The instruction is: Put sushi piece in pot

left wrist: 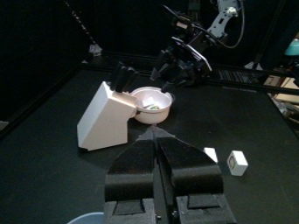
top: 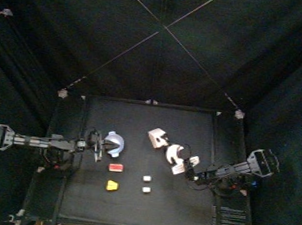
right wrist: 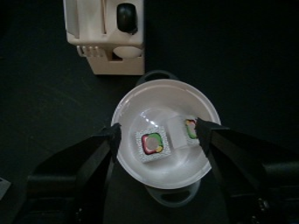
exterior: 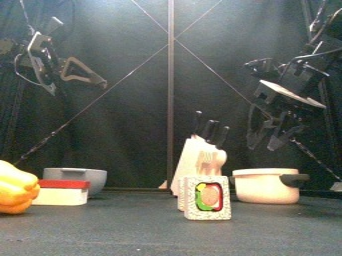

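The pot (right wrist: 163, 131) is a pale silvery round vessel with a short handle, right of a white block. It also shows in the front view (exterior: 267, 186), the top view (top: 175, 153) and the left wrist view (left wrist: 152, 100). Two sushi pieces (right wrist: 151, 143) (right wrist: 191, 129) lie inside it. My right gripper (right wrist: 156, 131) hangs open and empty just above the pot, one jaw on each side, and also shows in the front view (exterior: 275, 132). Another sushi piece (exterior: 205, 197) stands on the table at the front. My left gripper (left wrist: 156, 150) is shut and empty, raised at the left.
A white block (top: 157, 137) stands behind the pot. A bluish-grey bowl (top: 115, 144) sits by the left gripper, with a red piece (top: 117, 167) and a yellow piece (top: 113, 184) in front of it. Two white pieces (left wrist: 211, 154) (left wrist: 239, 162) lie mid-table.
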Robot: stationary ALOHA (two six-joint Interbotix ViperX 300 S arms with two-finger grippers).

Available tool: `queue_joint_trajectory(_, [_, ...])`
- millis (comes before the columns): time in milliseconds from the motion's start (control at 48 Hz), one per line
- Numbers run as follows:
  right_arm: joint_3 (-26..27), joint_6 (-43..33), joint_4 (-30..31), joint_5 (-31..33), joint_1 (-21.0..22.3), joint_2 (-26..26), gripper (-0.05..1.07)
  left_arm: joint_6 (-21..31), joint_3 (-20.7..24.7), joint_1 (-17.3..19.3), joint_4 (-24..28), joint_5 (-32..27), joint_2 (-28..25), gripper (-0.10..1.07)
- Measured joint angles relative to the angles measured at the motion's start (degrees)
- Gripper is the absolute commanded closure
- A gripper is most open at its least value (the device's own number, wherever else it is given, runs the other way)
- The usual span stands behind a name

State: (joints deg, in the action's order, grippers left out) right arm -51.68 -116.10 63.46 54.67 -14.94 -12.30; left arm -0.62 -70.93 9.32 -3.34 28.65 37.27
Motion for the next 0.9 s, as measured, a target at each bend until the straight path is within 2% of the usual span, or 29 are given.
queue_joint_trajectory(896, [0.9, 1.0, -1.5, -2.3, -0.1, -0.1, 0.04, 0.0, 0.0, 0.0, 0.0, 0.1, 0.1, 0.63])
